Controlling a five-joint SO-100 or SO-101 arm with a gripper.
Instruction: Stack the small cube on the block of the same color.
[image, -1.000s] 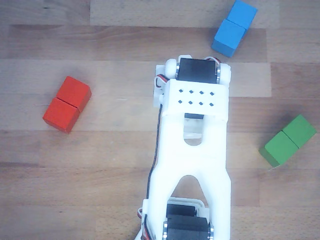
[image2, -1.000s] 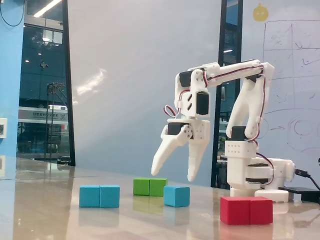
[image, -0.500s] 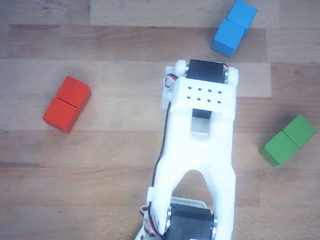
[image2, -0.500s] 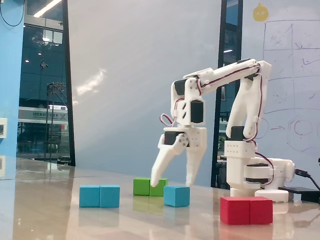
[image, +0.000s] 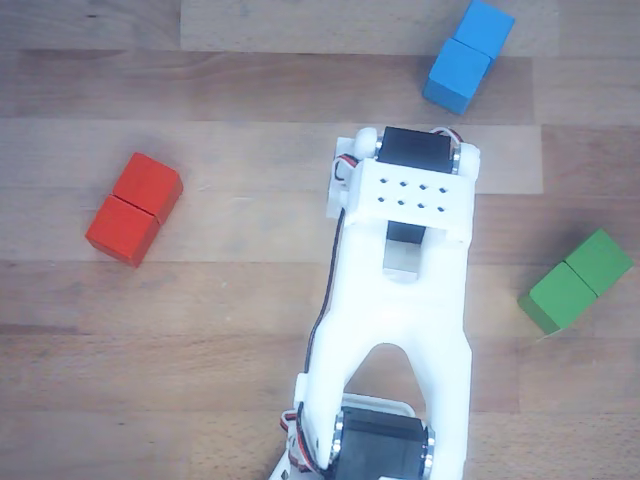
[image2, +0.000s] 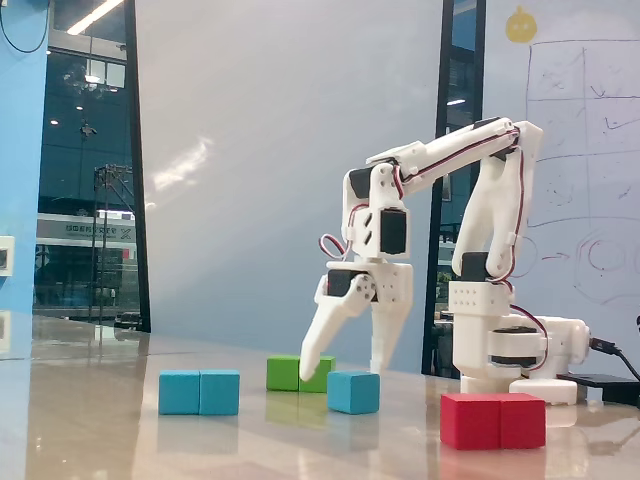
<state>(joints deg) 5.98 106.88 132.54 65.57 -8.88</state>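
Observation:
In the fixed view the small light-blue cube sits on the table, between the blue and red blocks. My gripper hangs open just over it. One finger comes down to the cube's left and the other at its right edge, tips about level with its top. I cannot tell whether they touch it. The light-blue two-cube block lies to the left, apart from the cube. In the other view it lies at the top right. There my white arm hides both cube and gripper.
A green two-cube block lies just behind the gripper and shows at the right edge of the other view. A red two-cube block lies in front of the arm's base, at the left in the other view.

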